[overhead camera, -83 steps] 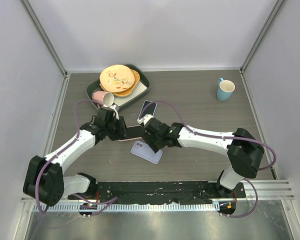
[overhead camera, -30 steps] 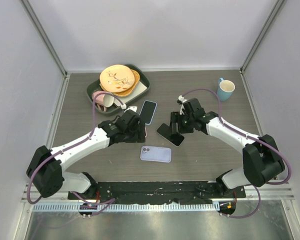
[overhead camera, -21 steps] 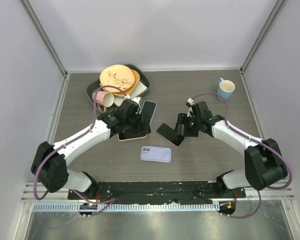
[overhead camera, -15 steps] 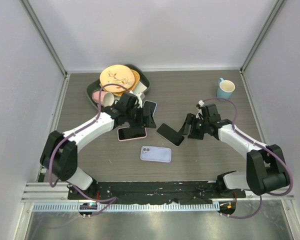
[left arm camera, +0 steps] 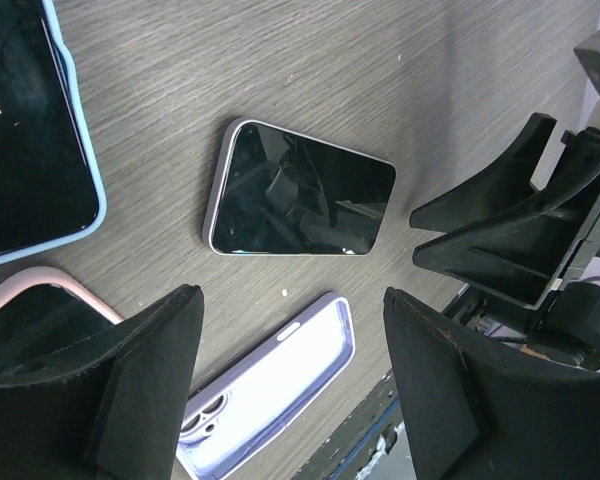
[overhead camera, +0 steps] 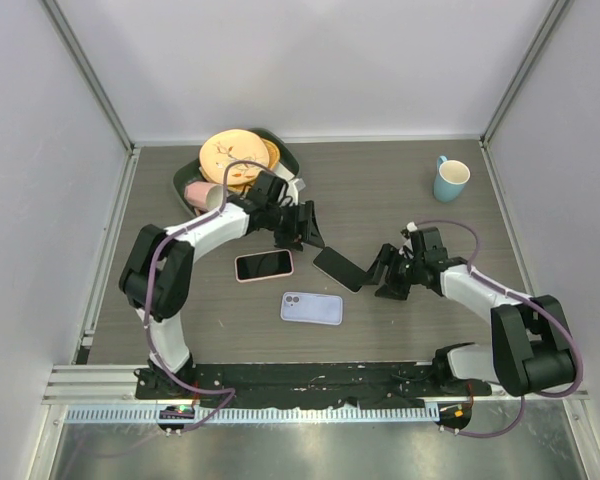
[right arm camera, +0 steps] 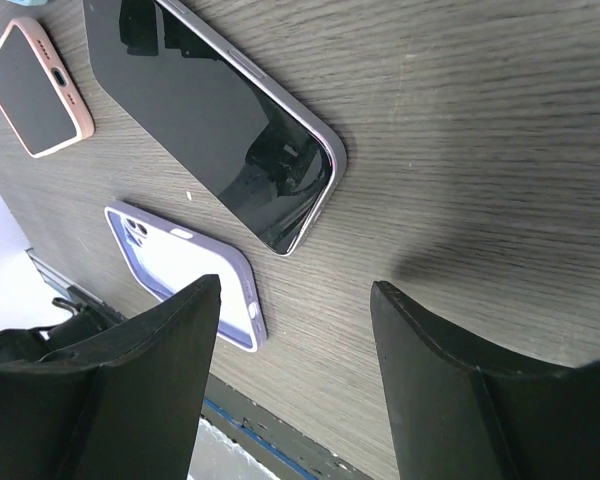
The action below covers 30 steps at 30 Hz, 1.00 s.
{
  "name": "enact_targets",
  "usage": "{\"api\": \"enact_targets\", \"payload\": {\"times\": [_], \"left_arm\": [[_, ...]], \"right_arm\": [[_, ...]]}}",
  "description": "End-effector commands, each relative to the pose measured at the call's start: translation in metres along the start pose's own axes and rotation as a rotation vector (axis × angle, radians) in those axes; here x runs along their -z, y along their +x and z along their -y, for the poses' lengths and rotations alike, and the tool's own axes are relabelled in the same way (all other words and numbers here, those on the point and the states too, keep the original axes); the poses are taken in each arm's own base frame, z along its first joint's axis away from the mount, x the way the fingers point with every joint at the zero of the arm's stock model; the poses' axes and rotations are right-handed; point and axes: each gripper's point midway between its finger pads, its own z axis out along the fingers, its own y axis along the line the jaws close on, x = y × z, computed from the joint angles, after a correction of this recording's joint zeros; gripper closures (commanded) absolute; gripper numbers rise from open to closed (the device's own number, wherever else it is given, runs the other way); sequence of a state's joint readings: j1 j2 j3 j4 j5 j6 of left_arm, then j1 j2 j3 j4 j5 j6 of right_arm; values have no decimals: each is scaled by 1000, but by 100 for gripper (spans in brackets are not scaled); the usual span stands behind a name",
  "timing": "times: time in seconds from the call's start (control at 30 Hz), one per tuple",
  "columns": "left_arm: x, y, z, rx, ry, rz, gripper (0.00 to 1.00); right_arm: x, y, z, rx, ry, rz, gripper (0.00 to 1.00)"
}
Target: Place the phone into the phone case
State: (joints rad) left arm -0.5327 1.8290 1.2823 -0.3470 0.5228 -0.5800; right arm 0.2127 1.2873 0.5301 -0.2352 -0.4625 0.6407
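The left hand (overhead camera: 302, 236), wide open, has swung toward frame centre. The right hand (overhead camera: 383, 277), also wide, has drawn back rightward from the phone (overhead camera: 338, 268)

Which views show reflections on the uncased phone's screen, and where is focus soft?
Left wrist: phone screen mirrors dark arm shapes; near fingers slightly soft. Right wrist: similar reflection, faint shadow on the table. Top external: even light, screen glare-free.

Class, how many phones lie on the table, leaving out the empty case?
3. A bare phone at the centre; a pink-cased phone to its left; a blue-cased phone beneath the left gripper, clear only in the left wrist view. Others may be hidden.
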Motion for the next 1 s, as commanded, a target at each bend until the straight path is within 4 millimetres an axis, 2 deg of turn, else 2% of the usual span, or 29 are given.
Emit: {"api": "enact_targets", "payload": {"times": [0.0,0.1,0.17,0.2,0.4,0.6,0.67,0.77,0.97], "left_arm": [[-9,-7,12,-63,77,-24,24],[-19,-9,5,-74,65,-45,25],[-28,-7,-7,-68,30,-64,25],[-30,-12,-7,-75,28,-62,25],[-54,-7,-24,-63,15,-117,27],[-68,19,-37,-10,34,-232,37],[-68,29,-37,11,60,-261,40],[-67,38,-25,28,159,-276,43],[-56,36,6,43,322,-250,46]], "right_arm": [[-4,-6,-14,-17,-75,9,34],[-9,-4,-10,-22,-67,-7,34],[-13,-4,-8,-24,-65,-13,34],[-14,-6,-8,-21,-64,-12,34],[-23,-10,-4,-16,-46,-21,35],[-31,-11,-2,-14,-48,-36,35],[-32,-14,-4,-11,-57,-28,35],[-37,-18,-9,-8,-98,-14,35],[-40,-22,-16,-16,-147,1,36]]}}
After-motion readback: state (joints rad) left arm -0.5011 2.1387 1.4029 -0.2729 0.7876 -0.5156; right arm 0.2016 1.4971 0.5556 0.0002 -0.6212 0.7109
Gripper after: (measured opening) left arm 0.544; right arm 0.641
